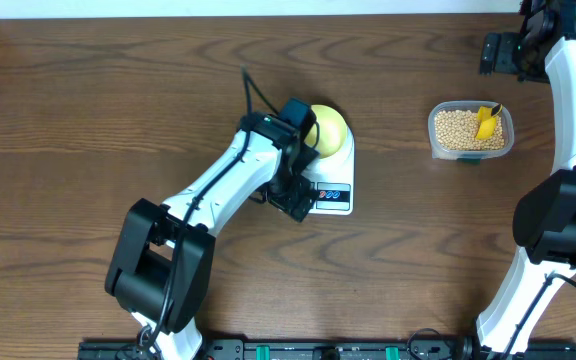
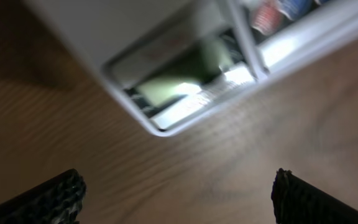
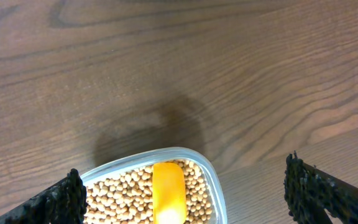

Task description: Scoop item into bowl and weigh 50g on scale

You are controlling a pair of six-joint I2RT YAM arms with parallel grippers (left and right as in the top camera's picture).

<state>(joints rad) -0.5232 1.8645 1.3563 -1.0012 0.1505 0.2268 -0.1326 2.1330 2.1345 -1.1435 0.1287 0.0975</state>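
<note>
The pale yellow-green bowl (image 1: 330,128) sits on the white scale (image 1: 335,196) at mid-table, and I cannot see inside it. My left gripper (image 1: 296,203) (image 2: 178,182) hangs open just off the scale's front left corner, over bare wood. The left wrist view shows the scale (image 2: 135,31) close up and blurred, with its grey display (image 2: 179,81) and coloured buttons (image 2: 278,12). The beans (image 1: 458,130) (image 3: 123,193) fill a clear tub (image 1: 438,145) (image 3: 211,177) at the right. My right gripper (image 1: 496,52) (image 3: 184,171) is open, above and behind the tub, holding nothing.
A yellow scoop (image 1: 486,120) (image 3: 168,190) lies in the beans inside the tub. The left arm (image 1: 218,180) stretches diagonally from the front left to the scale. The right arm (image 1: 558,200) runs along the table's right edge.
</note>
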